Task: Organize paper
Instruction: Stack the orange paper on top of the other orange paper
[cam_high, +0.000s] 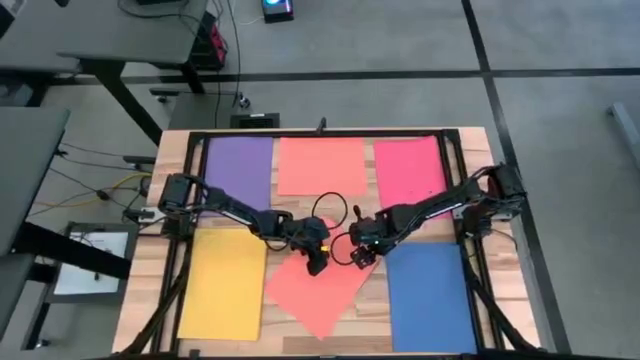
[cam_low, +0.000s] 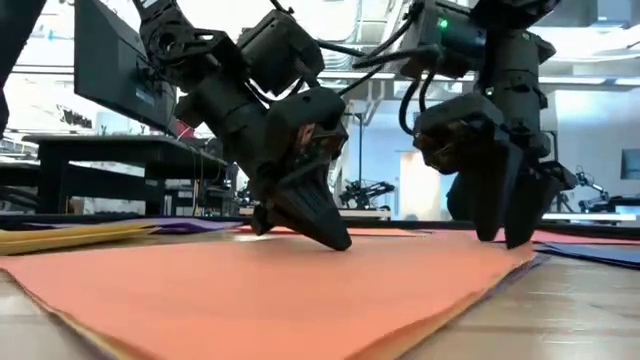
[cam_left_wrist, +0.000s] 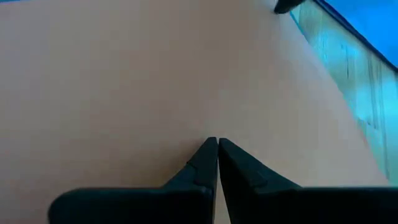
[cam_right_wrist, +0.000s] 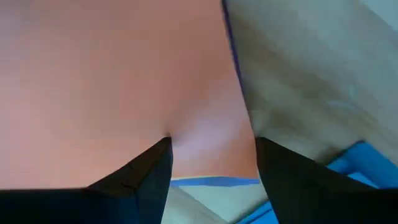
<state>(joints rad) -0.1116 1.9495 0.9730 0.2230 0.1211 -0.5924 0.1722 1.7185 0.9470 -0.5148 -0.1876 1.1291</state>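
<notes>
Salmon-orange paper (cam_high: 325, 292), flat, skewed on table (cam_high: 150, 270)

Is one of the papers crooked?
Yes. The salmon-orange sheet in the front middle is turned like a diamond, while the purple, yellow, pink-red and blue sheets lie straight. The left gripper, shut, presses on it; the right gripper, open, is at its corner.

1. The left gripper (cam_high: 317, 266) covers part of the tilted orange sheet (cam_high: 322, 295).
2. The right gripper (cam_high: 360, 256) hides that sheet's upper corner.
3. The yellow sheet (cam_low: 60, 237) and blue sheet (cam_low: 600, 250) show only as thin edges from the table-height view.
4. The room behind is clear enough to make out a monitor and desks.
</notes>
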